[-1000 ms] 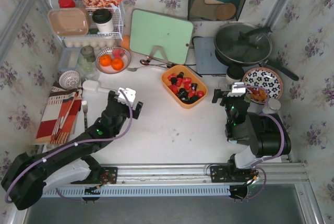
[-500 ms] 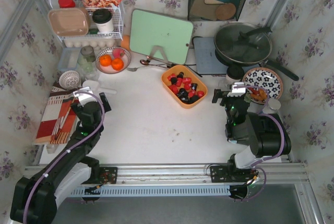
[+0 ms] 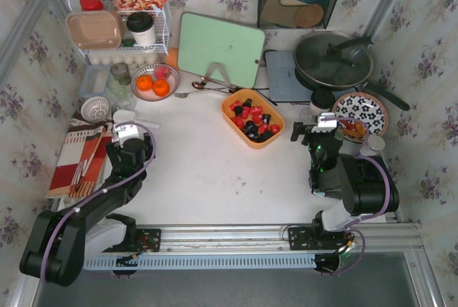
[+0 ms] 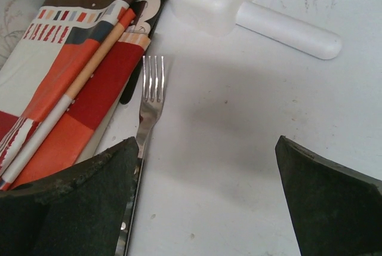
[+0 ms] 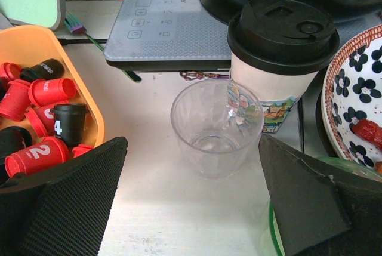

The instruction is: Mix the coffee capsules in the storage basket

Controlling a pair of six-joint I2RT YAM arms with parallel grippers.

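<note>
Storage basket [image 3: 226, 111] w/ coffee capsules [image 3: 252, 121] sits mid-desk, toward far edge. Left gripper [image 4: 203, 208] jaws apart, empty, by left edge over fork [image 4: 149, 98]. Right gripper [image 5: 191, 208] jaws apart, empty, nr right edge. Right's closer imo: dip shallow, stir slow, keep pods in, mind clear cup [image 5: 216, 128].

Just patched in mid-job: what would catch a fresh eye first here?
The orange storage basket at mid-table, piled with red and black coffee capsules, stands out most. Both tools hang open and outside it: the left tool above a fork beside the striped cloth, the right tool facing a clear cup right of the basket.
</note>
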